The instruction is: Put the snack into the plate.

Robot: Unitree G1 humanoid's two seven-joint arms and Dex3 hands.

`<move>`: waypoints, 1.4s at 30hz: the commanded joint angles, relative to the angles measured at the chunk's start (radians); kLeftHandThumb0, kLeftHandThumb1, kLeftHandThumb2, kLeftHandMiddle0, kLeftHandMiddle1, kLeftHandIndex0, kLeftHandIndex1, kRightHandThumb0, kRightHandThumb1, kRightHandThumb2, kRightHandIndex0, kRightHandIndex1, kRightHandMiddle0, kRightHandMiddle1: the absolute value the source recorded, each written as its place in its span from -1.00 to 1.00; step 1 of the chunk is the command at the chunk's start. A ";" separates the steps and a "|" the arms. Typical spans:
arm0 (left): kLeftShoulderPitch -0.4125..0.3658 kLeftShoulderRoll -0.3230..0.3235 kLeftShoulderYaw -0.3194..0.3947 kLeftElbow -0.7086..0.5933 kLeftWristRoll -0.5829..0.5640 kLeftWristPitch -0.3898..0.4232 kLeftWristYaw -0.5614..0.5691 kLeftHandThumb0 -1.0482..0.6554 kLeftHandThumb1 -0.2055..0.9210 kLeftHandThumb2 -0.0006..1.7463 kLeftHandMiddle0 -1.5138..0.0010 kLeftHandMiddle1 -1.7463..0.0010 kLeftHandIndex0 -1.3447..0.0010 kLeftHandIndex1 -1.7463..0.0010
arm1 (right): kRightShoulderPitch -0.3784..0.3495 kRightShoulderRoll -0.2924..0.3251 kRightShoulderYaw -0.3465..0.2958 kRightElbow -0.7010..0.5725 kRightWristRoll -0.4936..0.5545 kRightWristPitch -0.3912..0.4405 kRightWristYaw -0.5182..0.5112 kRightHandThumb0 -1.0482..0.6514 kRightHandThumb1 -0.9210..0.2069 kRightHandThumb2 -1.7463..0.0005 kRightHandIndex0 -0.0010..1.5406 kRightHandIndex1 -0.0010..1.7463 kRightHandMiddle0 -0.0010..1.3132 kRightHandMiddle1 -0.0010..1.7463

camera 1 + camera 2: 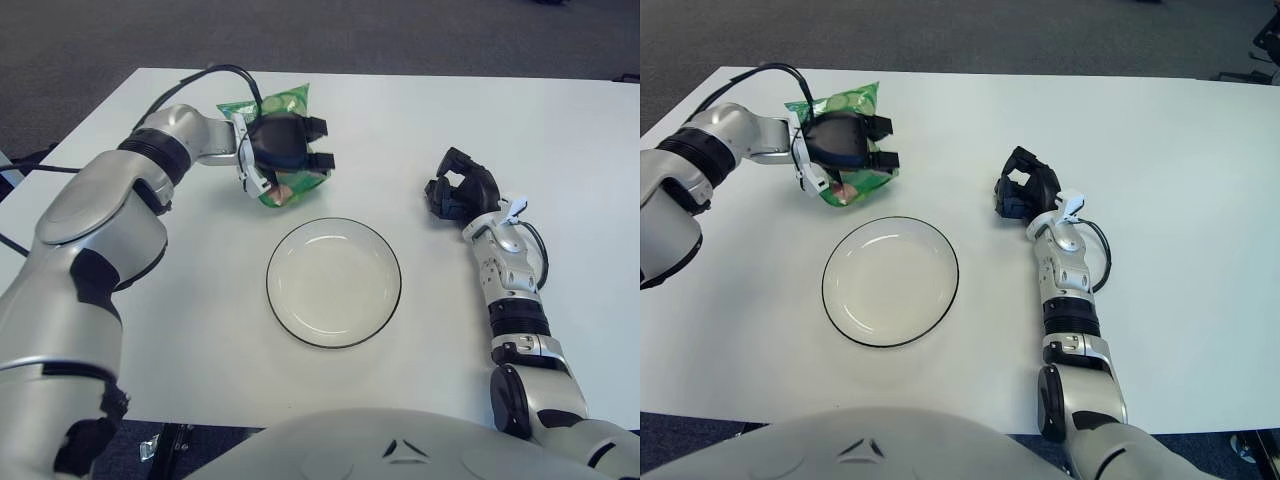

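a white table fills most of the view, with dark carpet beyond its far edge. a round white plate with a thin dark rim sits near the middle of the table, nothing in it. the left hand is above the table behind the plate and a little to its left, its black fingers clamped around the snack. the snack is a shiny green bag, tilted, with pale round slices printed on the upper part and a pinkish patch near its lower end. the right hand shows to the right of the plate, black fingers curled, holding nothing.
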 commanded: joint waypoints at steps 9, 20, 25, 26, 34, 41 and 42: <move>0.053 0.037 0.305 -0.061 -0.412 -0.179 -0.321 0.23 -0.73 0.94 -0.23 -0.83 0.00 -1.00 | 0.069 0.004 -0.001 0.101 -0.002 0.029 0.006 -0.38 0.27 -0.66 0.74 1.00 0.08 1.00; 0.156 0.061 0.519 -0.214 -0.685 -0.140 -0.603 0.23 -0.82 1.00 -0.26 -0.85 -0.07 -1.00 | 0.043 -0.009 -0.003 0.154 -0.006 0.008 0.013 -0.39 0.27 -0.67 0.75 1.00 0.08 1.00; 0.241 0.027 0.607 -0.302 -0.830 -0.099 -0.702 0.23 -0.78 1.00 -0.19 -0.93 -0.05 -1.00 | 0.029 -0.014 -0.005 0.182 -0.006 -0.004 0.017 -0.38 0.27 -0.67 0.75 1.00 0.08 1.00; 0.257 0.023 0.621 -0.326 -0.853 -0.094 -0.719 0.23 -0.78 1.00 -0.19 -0.94 -0.05 -1.00 | 0.028 -0.015 -0.005 0.186 -0.007 -0.007 0.018 -0.38 0.27 -0.67 0.75 1.00 0.08 1.00; 0.404 -0.025 0.679 -0.606 -1.147 0.002 -0.939 0.23 -0.83 1.00 -0.28 -0.83 -0.06 -1.00 | 0.002 -0.027 -0.002 0.240 -0.011 -0.034 0.033 -0.39 0.27 -0.67 0.75 1.00 0.08 1.00; 0.403 -0.102 0.722 -0.628 -1.310 0.054 -1.109 0.23 -0.87 1.00 -0.33 -0.76 -0.10 -1.00 | -0.020 -0.035 0.002 0.288 -0.015 -0.054 0.041 -0.39 0.27 -0.67 0.75 1.00 0.08 1.00; 0.400 -0.109 0.729 -0.627 -1.317 0.056 -1.127 0.23 -0.87 1.00 -0.32 -0.76 -0.10 -1.00 | -0.024 -0.035 0.002 0.296 -0.016 -0.057 0.041 -0.39 0.27 -0.67 0.75 1.00 0.08 1.00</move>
